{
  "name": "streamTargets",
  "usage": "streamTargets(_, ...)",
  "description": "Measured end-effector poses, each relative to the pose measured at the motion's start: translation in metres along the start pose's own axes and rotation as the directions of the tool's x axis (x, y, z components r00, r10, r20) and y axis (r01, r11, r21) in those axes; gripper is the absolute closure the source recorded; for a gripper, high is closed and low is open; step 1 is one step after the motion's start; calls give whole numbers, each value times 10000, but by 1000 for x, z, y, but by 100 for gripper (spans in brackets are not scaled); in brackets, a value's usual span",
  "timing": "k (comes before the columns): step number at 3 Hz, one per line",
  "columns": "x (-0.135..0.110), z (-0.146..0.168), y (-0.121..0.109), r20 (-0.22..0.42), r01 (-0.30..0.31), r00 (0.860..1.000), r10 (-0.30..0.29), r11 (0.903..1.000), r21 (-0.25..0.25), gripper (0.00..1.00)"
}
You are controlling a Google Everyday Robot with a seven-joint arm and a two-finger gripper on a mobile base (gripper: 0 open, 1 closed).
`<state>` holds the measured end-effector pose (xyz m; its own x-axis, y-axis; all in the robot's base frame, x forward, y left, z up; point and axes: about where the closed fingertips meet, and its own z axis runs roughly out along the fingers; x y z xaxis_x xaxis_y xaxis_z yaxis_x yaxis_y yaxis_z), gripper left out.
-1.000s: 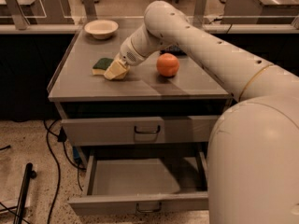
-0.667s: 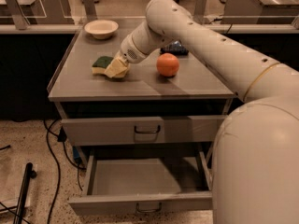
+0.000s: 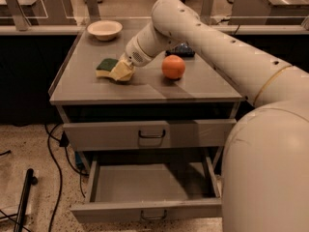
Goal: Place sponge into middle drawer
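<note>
The sponge [image 3: 105, 66], dark green on top with pale yellow foam below, lies on the cabinet top at the left. My gripper [image 3: 121, 71] reaches down from the right and rests against the sponge's right end, low on the surface. The middle drawer [image 3: 149, 182] stands pulled open below, and its plain grey floor is bare. Its front with a small loop handle [image 3: 153, 216] faces me. The upper drawer [image 3: 150, 134] is closed.
A round orange [image 3: 173, 66] sits on the cabinet top right of my gripper. A pale bowl [image 3: 104, 29] stands at the back left and a dark blue object [image 3: 182, 50] behind the orange. My large arm fills the right side. Cables lie on the floor at the left.
My gripper stays at the sponge's right end. The sponge has not visibly moved. My arm's bulk has shifted slightly in view.
</note>
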<state>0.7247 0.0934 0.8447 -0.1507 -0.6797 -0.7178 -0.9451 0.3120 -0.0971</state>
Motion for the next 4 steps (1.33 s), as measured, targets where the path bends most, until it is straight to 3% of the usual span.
streamTargets(1, 5, -28, 24, 73, 407, 9991, -407, 9992, -18, 100)
streamTargets(2, 8, -76, 78, 47, 838, 9965, -837, 9964, -133, 100)
streamTargets(3, 8, -76, 78, 46, 841, 9965, -840, 9964, -137, 100)
streamTargets(4, 4, -93, 95, 35, 871, 9962, -870, 9958, -267, 100)
